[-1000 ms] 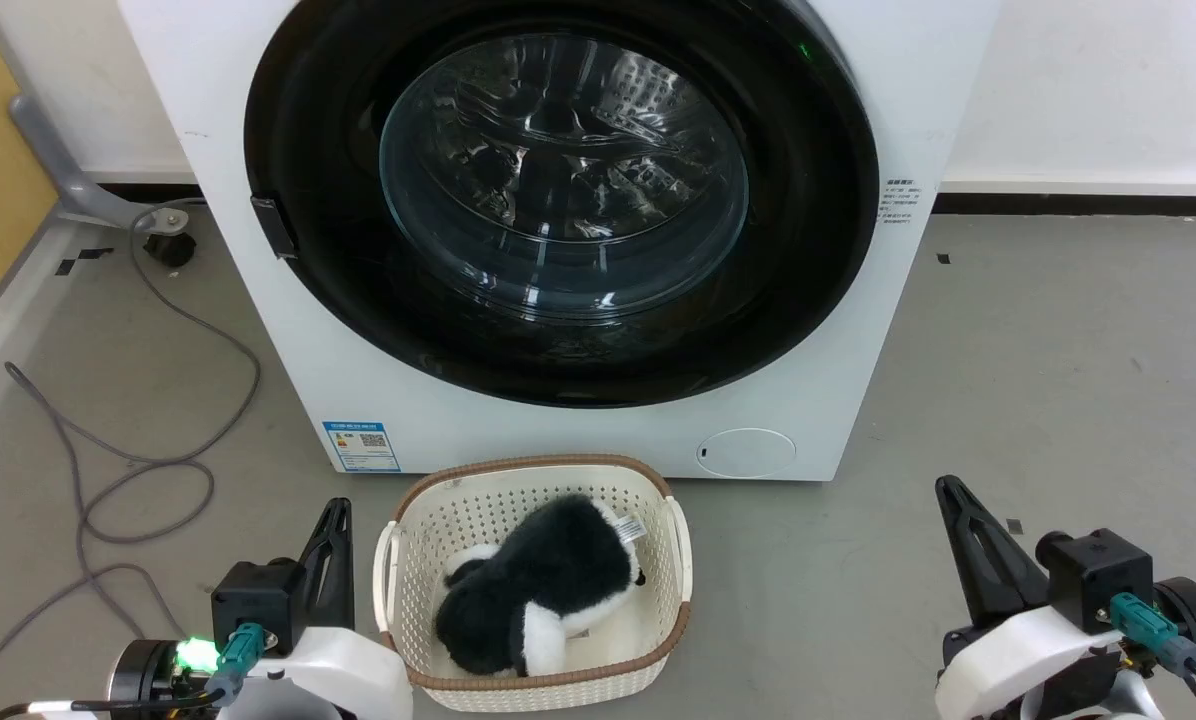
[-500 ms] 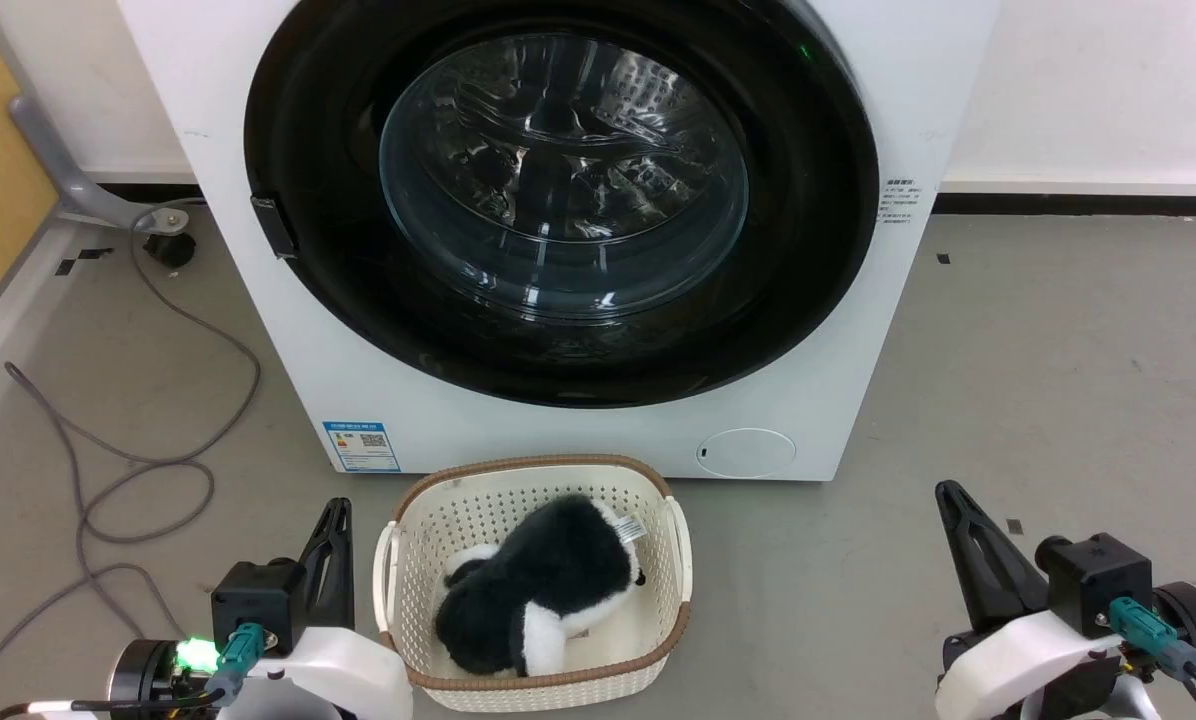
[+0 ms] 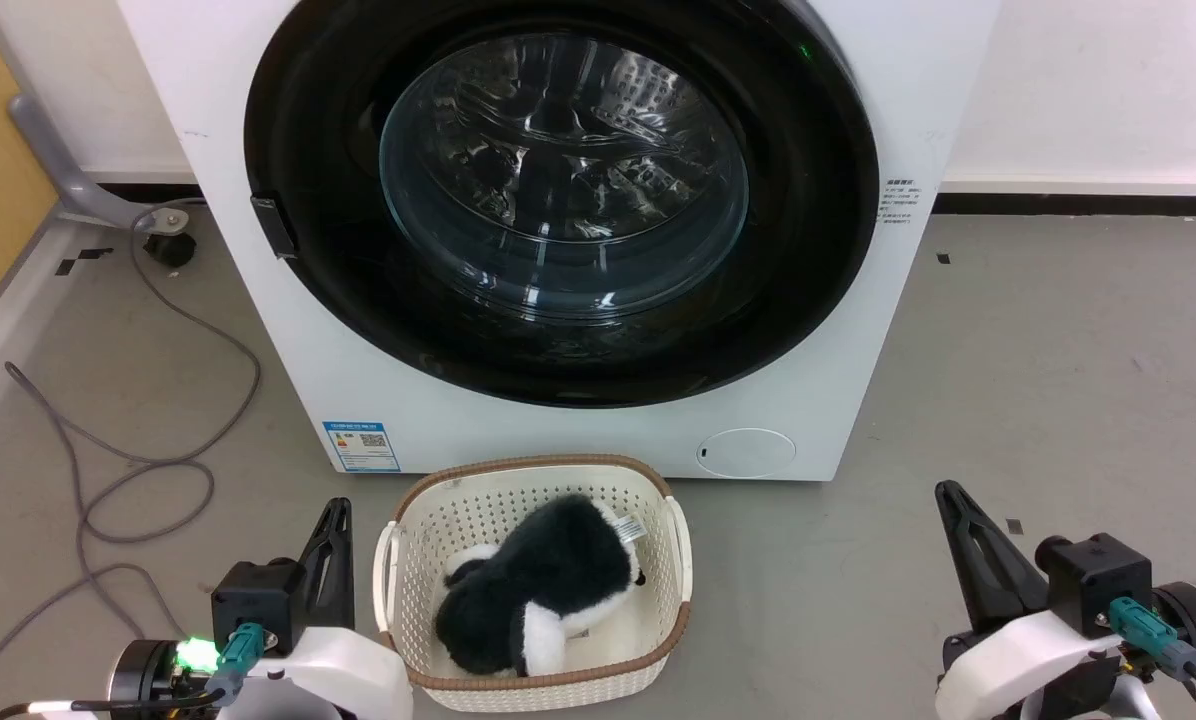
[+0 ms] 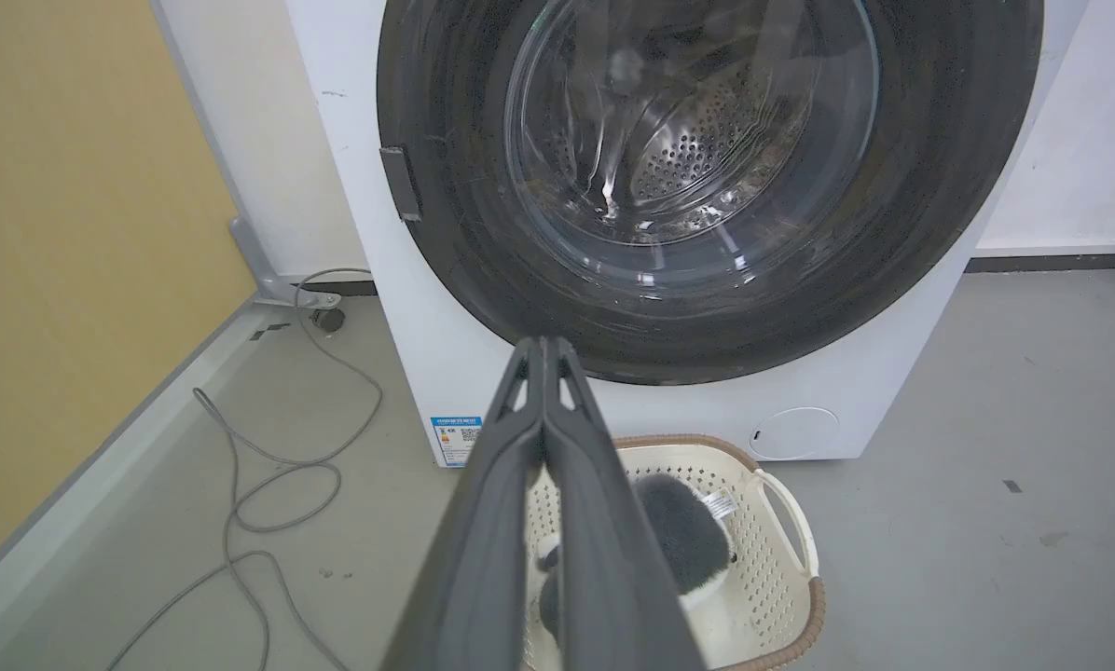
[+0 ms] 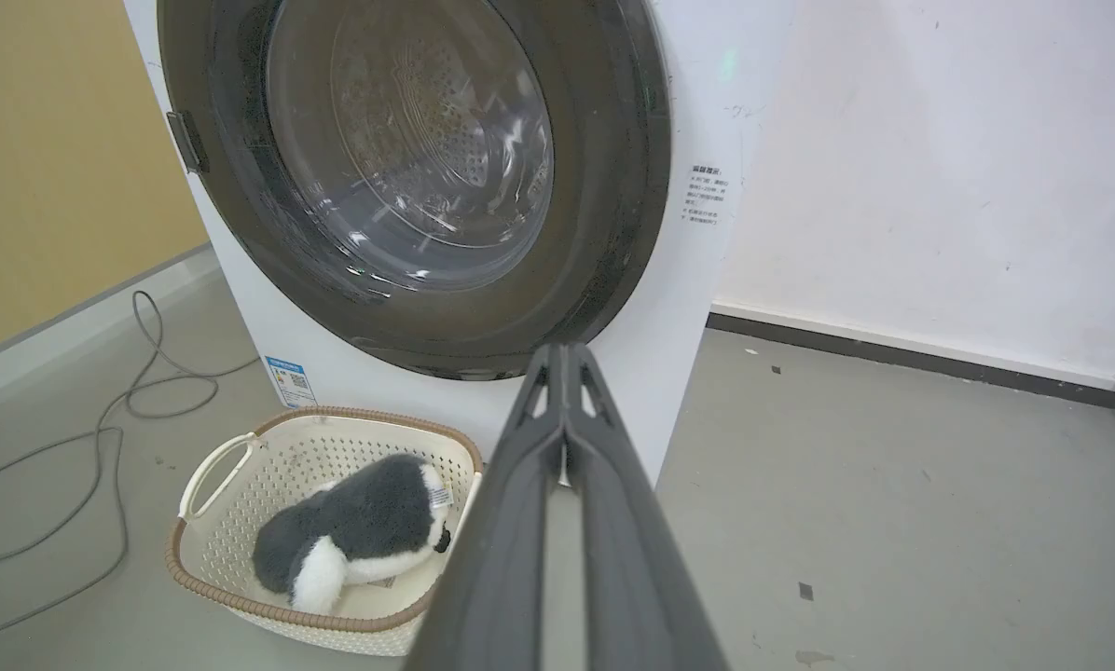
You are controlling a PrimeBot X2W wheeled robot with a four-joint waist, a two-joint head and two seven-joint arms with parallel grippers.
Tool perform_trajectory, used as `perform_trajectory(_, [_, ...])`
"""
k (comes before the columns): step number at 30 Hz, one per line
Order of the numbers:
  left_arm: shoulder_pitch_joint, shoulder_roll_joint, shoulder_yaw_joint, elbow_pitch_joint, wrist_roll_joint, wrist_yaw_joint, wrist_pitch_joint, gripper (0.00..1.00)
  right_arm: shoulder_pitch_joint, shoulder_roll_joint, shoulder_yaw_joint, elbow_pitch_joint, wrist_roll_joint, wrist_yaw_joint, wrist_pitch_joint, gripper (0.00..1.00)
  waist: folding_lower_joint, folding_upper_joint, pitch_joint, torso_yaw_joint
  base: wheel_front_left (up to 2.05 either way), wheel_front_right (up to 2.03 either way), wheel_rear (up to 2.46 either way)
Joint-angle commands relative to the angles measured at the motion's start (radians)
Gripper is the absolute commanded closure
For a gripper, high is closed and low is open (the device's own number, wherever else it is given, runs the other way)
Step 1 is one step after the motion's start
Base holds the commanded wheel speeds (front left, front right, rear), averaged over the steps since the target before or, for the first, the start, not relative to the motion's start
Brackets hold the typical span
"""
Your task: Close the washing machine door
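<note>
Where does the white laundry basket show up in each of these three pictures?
Head view: basket bottom centre, in front of the washing machine.
Left wrist view: basket lower right, partly behind the left end effector.
Right wrist view: basket lower left.
Shared landmark: blue label low on the machine, near the basket's left end.

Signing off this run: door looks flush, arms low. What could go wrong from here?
1. The washing machine door sits flush on the washing machine, but the latch cannot be seen; it might spring open.
2. The basket with the plush toy stands just ahead, beside the shut left pincer; driving forward could knock it.
3. The grey cable loops on the floor at left; wheels might snag it.
</note>
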Motion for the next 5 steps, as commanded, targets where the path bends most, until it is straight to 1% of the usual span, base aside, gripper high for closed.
perform_trajectory(1, [-0.015,0.0,0.0,0.001,0.003,-0.004,0.0,1.0,0.009,0.005,0.0,-0.005,-0.008,-0.001,0.001,1.0,0.0,0.0,0.0,0.0,0.0,0.0,0.0])
perform_trajectory(5, [-0.015,0.0,0.0,0.001,0.003,-0.004,0.0,1.0,0.009,0.005,0.0,-0.005,-0.008,-0.001,0.001,1.0,0.0,0.0,0.0,0.0,0.0,0.0,0.0])
